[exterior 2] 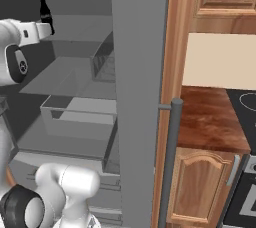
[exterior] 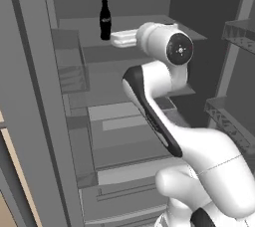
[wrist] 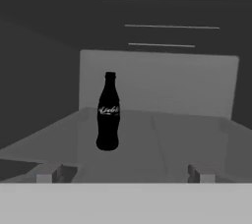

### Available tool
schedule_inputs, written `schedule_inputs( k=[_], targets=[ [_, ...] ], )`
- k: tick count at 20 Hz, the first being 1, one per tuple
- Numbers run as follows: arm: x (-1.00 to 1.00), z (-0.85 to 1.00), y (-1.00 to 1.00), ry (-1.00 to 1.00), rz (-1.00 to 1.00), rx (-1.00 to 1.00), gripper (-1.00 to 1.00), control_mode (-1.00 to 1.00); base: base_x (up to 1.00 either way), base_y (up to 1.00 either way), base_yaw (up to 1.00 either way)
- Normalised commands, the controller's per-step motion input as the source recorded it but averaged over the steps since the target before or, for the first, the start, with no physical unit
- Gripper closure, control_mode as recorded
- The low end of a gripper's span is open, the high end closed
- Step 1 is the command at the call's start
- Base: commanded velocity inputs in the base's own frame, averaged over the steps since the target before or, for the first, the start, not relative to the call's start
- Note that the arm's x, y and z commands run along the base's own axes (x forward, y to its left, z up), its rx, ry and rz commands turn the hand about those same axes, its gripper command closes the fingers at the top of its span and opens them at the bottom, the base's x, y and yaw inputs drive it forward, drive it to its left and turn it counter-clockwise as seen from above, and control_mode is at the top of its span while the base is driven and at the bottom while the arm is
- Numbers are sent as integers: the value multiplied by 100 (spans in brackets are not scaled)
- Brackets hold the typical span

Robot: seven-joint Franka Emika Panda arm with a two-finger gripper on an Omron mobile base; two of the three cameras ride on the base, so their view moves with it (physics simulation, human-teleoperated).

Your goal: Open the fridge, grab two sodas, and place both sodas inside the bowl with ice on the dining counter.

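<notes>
One soda is in front of you here — the slim black cola bottle standing upright on an upper grey shelf inside the fridge, toward the front. Both fridge doors stand open: you can see the left door with its bins at the left of the left base view, and the right door edge-on in the right base view, its bar handle facing you. The arm reaches into the upper compartment, its hand level with the bottle's shelf. In the hand view the gripper has its two finger tips spread wide apart at the bottom, holding nothing — the bottle stands ahead of them, a little left of centre, well clear of either tip. In the left base view the white hand sits just beside the bottle, to its right, not touching it. Lower grey shelves and drawers show below the arm. Past the right door you see wood cabinets and a reddish-brown countertop.
</notes>
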Motion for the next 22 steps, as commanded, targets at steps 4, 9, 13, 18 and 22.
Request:
schedule_inputs(
  k=[4,9,13,18,22],
  targets=[
    [45,0,36,3,0,0,-100,-100,0,0,0],
    [46,0,30,2,0,2,-100,-100,0,0,0],
    [29,3,3,0,0,8,-100,-100,0,0,0],
    [26,17,0,0,0,9,-100,-100,0,0,0],
    [38,3,3,2,0,0,-100,-100,0,0,0]
  ],
)
